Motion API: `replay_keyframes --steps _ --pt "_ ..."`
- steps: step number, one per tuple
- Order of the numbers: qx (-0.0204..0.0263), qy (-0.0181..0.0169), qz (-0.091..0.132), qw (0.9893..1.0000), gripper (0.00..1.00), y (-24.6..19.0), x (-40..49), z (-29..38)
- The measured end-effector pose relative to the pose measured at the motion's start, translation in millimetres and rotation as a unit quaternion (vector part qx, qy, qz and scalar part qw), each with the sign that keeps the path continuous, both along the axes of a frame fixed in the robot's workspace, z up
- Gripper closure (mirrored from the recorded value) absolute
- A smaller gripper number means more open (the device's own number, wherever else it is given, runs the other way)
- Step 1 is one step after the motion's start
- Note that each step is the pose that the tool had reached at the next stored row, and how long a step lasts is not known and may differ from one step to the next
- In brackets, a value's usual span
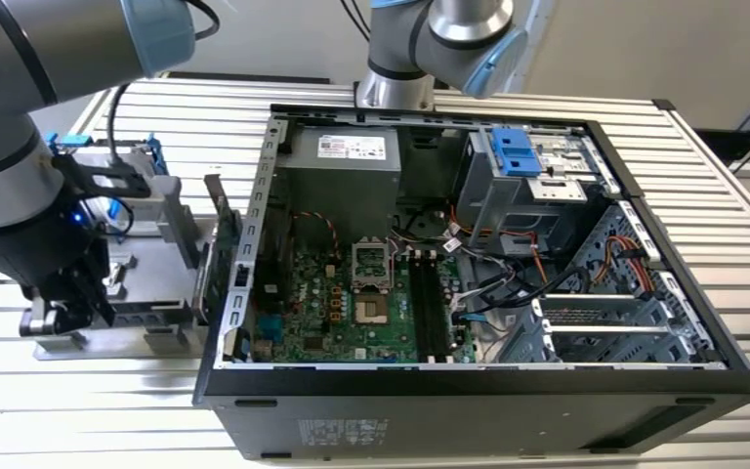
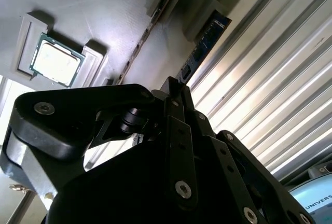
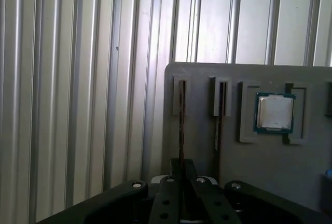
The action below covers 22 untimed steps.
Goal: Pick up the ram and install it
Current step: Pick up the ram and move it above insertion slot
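Grey fixture plate (image 3: 202, 76) rests on the ribbed aluminium table (image 1: 89, 391), at the exterior view's left of the open computer case (image 1: 479, 376). The ram (image 3: 181, 120) is held on edge just above one of the plate's narrow slots. In the second wrist view its dark-blue face with black chips (image 2: 205, 45) runs from the slot towards the black fingers. The gripper (image 3: 182, 164) is down at the plate with its fingers (image 3: 172, 175) closed against both faces of the ram, with no gap showing on either side. The ram is lifted out of its slot. A second stick (image 3: 218, 123) stands in the neighbouring slot, between the ram and a processor (image 3: 275, 112) lying flat in a square pocket. Inside the case, the motherboard's long black memory slots (image 1: 425, 298) lie just beside the processor socket (image 1: 368, 264), well apart from the gripper.
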State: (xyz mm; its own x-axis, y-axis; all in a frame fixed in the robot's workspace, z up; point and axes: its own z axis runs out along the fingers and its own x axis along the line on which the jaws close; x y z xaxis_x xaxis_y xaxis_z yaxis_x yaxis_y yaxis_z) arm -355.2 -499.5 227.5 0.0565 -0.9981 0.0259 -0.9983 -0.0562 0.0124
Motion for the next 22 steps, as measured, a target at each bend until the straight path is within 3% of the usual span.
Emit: replay_keyframes --steps 22 --pt "0.0000 0.0000 0.000 1.0000 1.00 0.0 0.0 11.9"
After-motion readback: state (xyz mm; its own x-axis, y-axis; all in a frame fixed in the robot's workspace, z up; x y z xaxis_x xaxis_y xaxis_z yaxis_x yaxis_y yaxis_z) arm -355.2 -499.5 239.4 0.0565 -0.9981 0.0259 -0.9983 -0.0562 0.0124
